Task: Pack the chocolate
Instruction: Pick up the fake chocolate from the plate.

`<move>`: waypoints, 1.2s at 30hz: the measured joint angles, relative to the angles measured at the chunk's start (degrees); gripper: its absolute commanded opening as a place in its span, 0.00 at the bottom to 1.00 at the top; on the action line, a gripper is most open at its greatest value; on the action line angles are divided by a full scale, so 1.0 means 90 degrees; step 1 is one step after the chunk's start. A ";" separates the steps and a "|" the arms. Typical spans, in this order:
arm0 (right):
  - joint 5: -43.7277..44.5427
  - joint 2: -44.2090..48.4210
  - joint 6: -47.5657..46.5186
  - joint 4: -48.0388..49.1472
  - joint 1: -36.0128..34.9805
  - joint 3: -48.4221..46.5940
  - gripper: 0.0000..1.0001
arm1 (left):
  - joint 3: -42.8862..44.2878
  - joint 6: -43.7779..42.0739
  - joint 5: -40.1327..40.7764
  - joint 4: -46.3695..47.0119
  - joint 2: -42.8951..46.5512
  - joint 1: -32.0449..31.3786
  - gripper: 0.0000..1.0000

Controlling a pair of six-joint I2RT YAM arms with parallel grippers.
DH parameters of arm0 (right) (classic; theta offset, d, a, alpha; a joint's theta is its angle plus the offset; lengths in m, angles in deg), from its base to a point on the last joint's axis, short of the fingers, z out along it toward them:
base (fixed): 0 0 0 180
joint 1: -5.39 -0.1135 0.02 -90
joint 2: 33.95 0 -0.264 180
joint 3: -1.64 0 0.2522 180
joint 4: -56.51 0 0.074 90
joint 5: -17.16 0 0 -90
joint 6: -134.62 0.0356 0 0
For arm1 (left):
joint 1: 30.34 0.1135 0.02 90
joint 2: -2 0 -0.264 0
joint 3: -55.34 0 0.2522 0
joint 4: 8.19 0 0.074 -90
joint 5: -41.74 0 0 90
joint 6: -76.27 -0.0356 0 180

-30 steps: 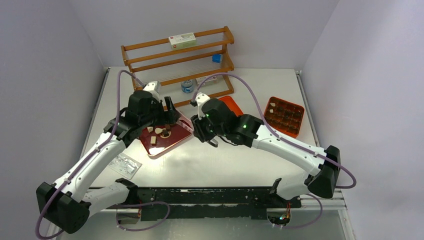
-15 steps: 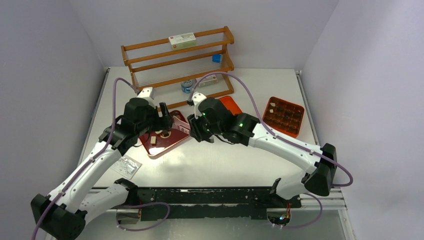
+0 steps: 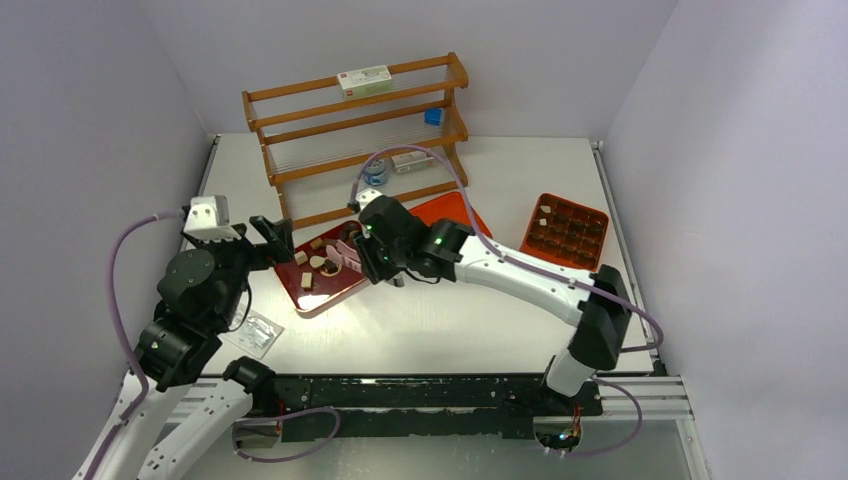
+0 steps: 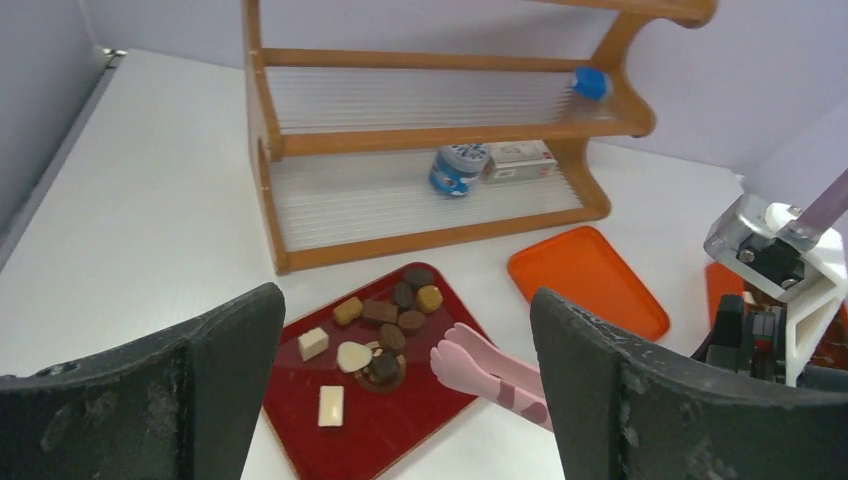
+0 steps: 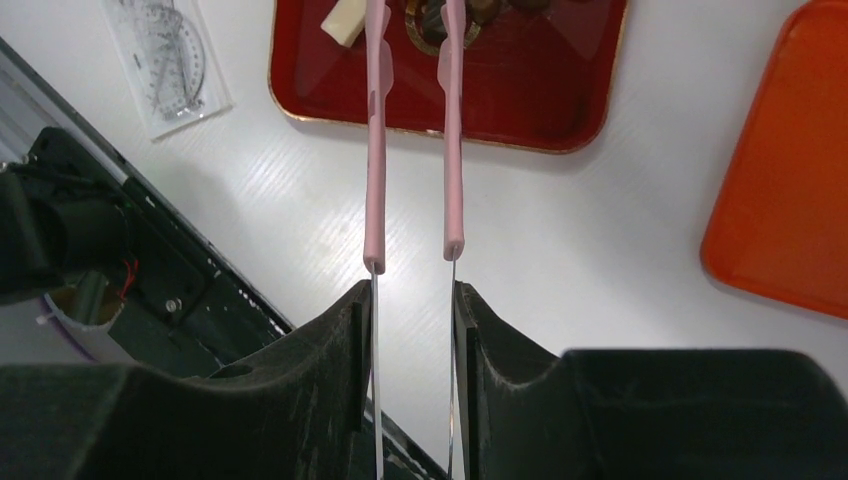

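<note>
From the top view, the chocolate (image 3: 318,258) lies loose on the dark red tray (image 3: 335,288), left of centre on the tabletop (image 3: 470,330). The orange compartment box (image 3: 575,204) I take to be its destination sits well apart at the right, with an orange lid (image 3: 455,208) between them. The right jaws are clenched on the pink tongs (image 3: 350,252), whose tips reach over the tray. The left jaws stand released and empty, off the tray's left edge. My main worry is the carry. A small block pinched only by tong tips could drop anywhere along that crossing.

From the left wrist view, the brown pieces are bunched against one another at the tray's far corner, and a heart-shaped cream piece (image 4: 352,355) touches a dark one. Tips going in there could nudge a neighbour, or shove a piece off the tray's low rim. With nothing bracing the tray, I judge it could slide under a sideways push too.

From the right wrist view, the tongs' two arms run nearly parallel out of the jaws. One tip is just beside a cream block (image 5: 345,25), the other by a dark piece at the frame's top edge. The tips are cut off there, so I cannot tell whether anything is caught. If I squeeze too hard a piece may squirt out, and too soft a squeeze may let it slip. The thin handles could also twist in the jaws.
</note>
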 measured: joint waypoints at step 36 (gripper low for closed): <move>0.1115 -0.3973 0.1724 -0.1887 -0.1056 -0.4112 0.37 | -0.0391 -0.0284 0.2708 -0.0318 0.1316 -0.0109 0.98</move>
